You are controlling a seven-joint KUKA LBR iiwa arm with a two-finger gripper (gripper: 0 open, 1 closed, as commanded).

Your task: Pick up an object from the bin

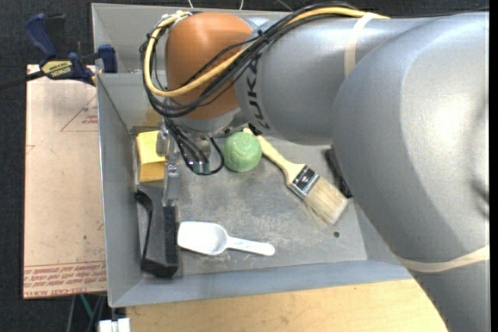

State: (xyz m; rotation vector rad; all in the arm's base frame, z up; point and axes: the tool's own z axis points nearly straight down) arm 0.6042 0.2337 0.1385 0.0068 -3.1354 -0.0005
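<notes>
The pincer (168, 181) hangs just beside the yellow block (149, 155); its spread cannot be told.

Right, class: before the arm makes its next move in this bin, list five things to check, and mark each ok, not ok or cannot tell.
1. Gripper is inside the bin, low on the left side: ok.
2. A thing lies within reach, the yellow block right beside the gripper: ok.
3. Gripper already holds something: cannot tell.
4. Green ball lies apart from the gripper: ok.
5. Long black tool lies just below the gripper and may get in the way: not ok.
</notes>
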